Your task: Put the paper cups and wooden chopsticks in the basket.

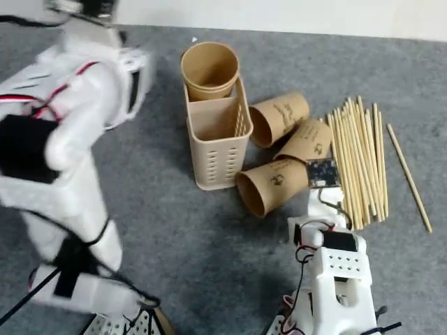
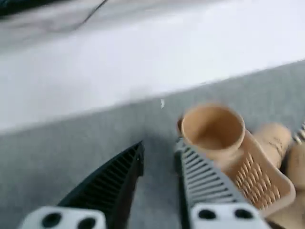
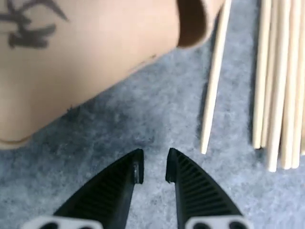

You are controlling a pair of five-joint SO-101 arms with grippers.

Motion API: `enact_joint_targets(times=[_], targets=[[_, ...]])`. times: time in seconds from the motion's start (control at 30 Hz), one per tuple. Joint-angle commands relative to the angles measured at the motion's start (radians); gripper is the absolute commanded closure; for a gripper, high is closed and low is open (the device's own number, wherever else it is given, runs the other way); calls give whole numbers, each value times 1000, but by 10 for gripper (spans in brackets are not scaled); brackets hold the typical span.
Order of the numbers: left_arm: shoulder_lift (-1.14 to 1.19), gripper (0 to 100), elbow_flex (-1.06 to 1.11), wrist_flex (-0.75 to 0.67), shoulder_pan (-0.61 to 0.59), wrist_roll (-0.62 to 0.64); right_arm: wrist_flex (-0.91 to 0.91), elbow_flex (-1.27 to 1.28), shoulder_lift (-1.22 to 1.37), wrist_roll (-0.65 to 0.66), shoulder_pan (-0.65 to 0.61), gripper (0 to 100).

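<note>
Basket (image 1: 218, 139): beige slotted plastic with two compartments, standing upright mid-bench (image 1: 174, 230) on the grey felt-like top.
- Far compartment holds the nested paper cups (image 1: 209, 68), brown, upright, mouth up.

Three loose paper cups lie on their sides just right of the basket, mouths toward it, each with dark print on its wall:
- far cup (image 1: 279, 117)
- middle cup (image 1: 307, 139)
- near cup (image 1: 272, 185)

Wooden chopsticks (image 1: 357, 160): a pale, loose sheaf lying flat to the right of the cups, running near to far. A single chopstick (image 1: 409, 178) lies apart, farther right.

Left end effector (image 2: 159, 148): above the bench to the left of the basket. Fingers moderately parted, nothing between them.

Right end effector (image 3: 153, 164): low over the bench between the near cup and the sheaf. Fingers only narrowly apart, holding nothing.
</note>
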Motion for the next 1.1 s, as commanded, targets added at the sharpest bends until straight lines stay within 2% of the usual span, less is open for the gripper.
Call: enact_joint_targets(times=[0.0,0.1,0.27,0.37,0.47,0.6,0.77,0.87,0.97,1.07], targets=[[-205,880,501,2,-16,-8,-33,-16,-4,-12,4,899],[-331,880,863,-40,-8,-9,-35,-18,-4,-9,1,899],[-496,880,1399,-295,-16,-15,19,-85,-4,-8,-67,899],[-601,880,1592,-400,-71,-132,139,-213,-12,-15,-84,898],[-693,880,1738,-506,-139,-178,254,-343,-108,-15,-84,898],[-742,880,1913,-667,-171,-173,386,-423,-375,-15,-91,898],[-742,880,2080,-899,-170,-172,386,-162,-657,-6,-165,898],[-742,880,2147,-997,-170,-164,315,33,-723,80,-174,896],[-746,880,2199,-1060,-170,-69,239,180,-748,141,-170,896],[-746,880,2223,-1069,-177,-46,217,208,-763,170,-174,896]])
